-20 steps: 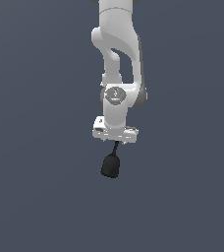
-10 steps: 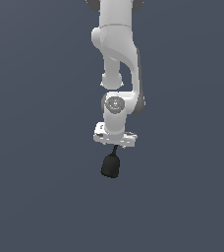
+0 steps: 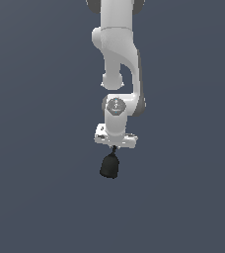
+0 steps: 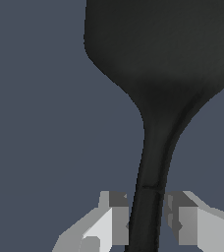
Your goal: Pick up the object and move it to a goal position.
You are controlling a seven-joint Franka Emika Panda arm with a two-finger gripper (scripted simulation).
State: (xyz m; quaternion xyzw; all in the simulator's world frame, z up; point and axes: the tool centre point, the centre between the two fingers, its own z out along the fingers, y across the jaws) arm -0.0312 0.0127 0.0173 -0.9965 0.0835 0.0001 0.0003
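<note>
- Arm point(image 3: 118, 54) comes down from the top of the exterior view, white, wrist pointing straight down, roughly mid-frame.
- Gripper point(image 3: 115, 147) sits at the bottom of the arm; its white crossbar is wider than the black object point(image 3: 110, 165) lying flat at its fingers.
- Jaws: closed in on the object's thin stem. Wrist view shows the gripper point(image 4: 147, 221) with one grey finger pad point(image 4: 118, 219) on each side of the stem, both right against it, no visible gap on the one side, a sliver on the other. Call it a narrow grip, near fully closed, holding the stem.
- Object in wrist view point(image 4: 158, 74): matte black, straight stem widening into a big rounded head that fills the upper right of the frame, head lying broad face to the camera.
- Object position in exterior view: in front of the gripper, stem between the fingers, rounded head toward the exterior camera, lying about flat with a slight lean toward the exterior view's left.
- Object still lies on the floor; plain dark blue-grey all around it in both views.
- No surface edge or shadow under it that I can make out, but it is still down where it lay.
- No goal marker that I can pick out in either view.
</note>
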